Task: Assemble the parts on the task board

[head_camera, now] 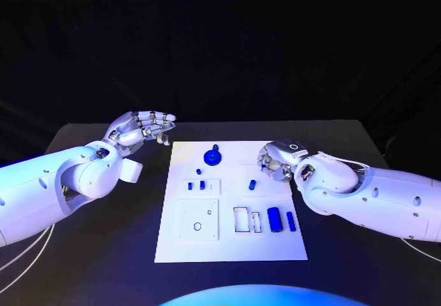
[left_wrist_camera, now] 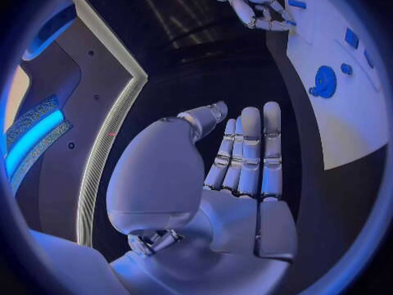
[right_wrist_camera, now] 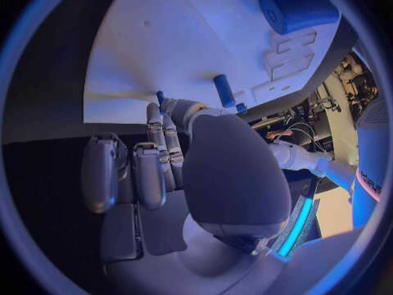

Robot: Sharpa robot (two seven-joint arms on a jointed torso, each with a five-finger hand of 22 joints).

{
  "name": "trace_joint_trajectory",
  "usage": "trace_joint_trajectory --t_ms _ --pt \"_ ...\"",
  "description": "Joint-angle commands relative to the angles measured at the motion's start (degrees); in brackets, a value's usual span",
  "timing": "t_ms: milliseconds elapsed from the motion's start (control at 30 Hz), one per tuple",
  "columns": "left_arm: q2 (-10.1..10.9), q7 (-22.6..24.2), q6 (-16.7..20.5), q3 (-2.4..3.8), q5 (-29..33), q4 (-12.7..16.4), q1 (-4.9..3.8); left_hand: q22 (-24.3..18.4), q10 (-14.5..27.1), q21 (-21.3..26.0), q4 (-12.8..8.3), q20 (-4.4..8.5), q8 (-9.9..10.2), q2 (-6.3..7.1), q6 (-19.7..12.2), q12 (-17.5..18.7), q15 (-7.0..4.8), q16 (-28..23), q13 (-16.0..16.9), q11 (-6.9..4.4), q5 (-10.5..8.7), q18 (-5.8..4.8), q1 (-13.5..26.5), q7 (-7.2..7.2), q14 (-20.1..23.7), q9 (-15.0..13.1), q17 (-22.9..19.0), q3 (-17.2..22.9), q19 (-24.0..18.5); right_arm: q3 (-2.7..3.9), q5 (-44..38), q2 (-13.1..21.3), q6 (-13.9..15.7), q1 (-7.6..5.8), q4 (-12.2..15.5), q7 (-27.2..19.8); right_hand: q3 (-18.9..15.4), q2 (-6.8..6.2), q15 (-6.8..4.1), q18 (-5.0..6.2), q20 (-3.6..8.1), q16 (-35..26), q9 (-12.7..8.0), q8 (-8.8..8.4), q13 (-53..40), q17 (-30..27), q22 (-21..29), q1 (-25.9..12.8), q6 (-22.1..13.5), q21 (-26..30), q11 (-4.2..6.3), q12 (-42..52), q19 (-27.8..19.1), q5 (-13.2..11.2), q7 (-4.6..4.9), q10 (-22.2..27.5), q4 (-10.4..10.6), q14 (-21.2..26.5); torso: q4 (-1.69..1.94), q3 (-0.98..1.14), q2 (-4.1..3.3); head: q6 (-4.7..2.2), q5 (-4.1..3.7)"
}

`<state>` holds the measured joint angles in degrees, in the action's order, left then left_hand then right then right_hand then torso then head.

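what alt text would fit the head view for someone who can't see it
A white task board lies on a black table with small blue parts on it. The right robot hand hangs over the board's right edge, while the left robot hand is raised, fingers apart, off its upper left corner.

The table [head_camera: 92, 255] looks matt black with a fine, even surface. The board [head_camera: 230, 248] is a smooth white plate, matt, like painted plastic or sheet. The parts look like smooth blue plastic: the round one [head_camera: 213, 156] has a slight sheen, and the cylinder [head_camera: 273, 219] looks duller. Both hands, left [head_camera: 143, 129] and right [head_camera: 278, 159], look like silvery metal with a satin gloss and catch highlights. The arm shells [head_camera: 83, 175] are glossy white plastic, smooth and reflective.
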<state>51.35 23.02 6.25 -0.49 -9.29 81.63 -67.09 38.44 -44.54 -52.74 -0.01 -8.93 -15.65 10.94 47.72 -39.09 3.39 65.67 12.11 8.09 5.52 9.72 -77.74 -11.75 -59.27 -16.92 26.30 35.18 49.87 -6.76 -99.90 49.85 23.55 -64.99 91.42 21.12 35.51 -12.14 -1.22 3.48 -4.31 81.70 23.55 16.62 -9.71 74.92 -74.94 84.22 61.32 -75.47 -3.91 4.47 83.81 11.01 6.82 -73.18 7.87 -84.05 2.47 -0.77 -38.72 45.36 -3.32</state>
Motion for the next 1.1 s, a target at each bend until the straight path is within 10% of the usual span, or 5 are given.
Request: trace_joint_trajectory --t_ms 33,700,1100 --pt "-0.15 0.47 -0.35 0.06 -0.05 0.02 -0.02 0.06 0.34 -0.20 -0.31 0.04 -0.19 0.07 -0.35 0.36 0.17 -0.25 -0.10 -0.06 0.18 0.79 -0.47 0.10 0.30 0.06 -0.08 -0.08 0.23 0.12 0.37 0.52 3.60 -0.11 1.13 -0.87 0.12 0.28 -0.44 -0.75 0.23 0.02 0.05 0.19 0.05 0.12 -8.87 -0.28 0.35 -0.45 1.10 0.13 2.23 0.13 -0.01 -1.38 -0.30 -3.25 -0.09 0.03 -0.05 -0.15 0.01" --pt "-0.48 0.68 -0.37 0.05 -0.06 0.09 0.01 0.09 0.47 -0.23 -0.32 0.01 -0.21 0.04 -0.41 0.44 0.22 -0.25 -0.19 -0.01 0.21 0.78 -0.46 0.07 0.30 0.08 -0.09 -0.07 0.20 0.44 4.02 1.24 5.58 0.60 12.32 -2.66 0.29 0.26 -0.47 -0.97 0.25 0.16 0.14 0.21 0.08 0.34 -9.41 -0.38 0.37 -1.62 1.12 0.04 2.56 0.20 -0.02 -1.50 -0.48 -3.30 -0.03 -0.02 -0.06 -0.24 1.95" --pt "-0.60 0.85 0.07 -0.04 0.03 0.53 0.00 0.11 0.51 -0.25 -0.33 -0.01 -0.24 0.04 -0.43 0.47 0.25 -0.24 -0.24 0.01 0.21 0.78 -0.44 0.07 0.31 0.09 -0.09 -0.09 0.17 0.07 4.26 -4.17 4.36 3.39 12.86 -3.79 0.39 0.26 -0.47 -0.94 0.26 0.10 0.18 0.21 0.10 0.21 -9.35 -0.43 0.34 -1.46 1.12 -0.02 2.52 0.23 -0.01 -1.55 -0.59 -3.28 0.06 -0.11 -0.05 0.91 4.30"
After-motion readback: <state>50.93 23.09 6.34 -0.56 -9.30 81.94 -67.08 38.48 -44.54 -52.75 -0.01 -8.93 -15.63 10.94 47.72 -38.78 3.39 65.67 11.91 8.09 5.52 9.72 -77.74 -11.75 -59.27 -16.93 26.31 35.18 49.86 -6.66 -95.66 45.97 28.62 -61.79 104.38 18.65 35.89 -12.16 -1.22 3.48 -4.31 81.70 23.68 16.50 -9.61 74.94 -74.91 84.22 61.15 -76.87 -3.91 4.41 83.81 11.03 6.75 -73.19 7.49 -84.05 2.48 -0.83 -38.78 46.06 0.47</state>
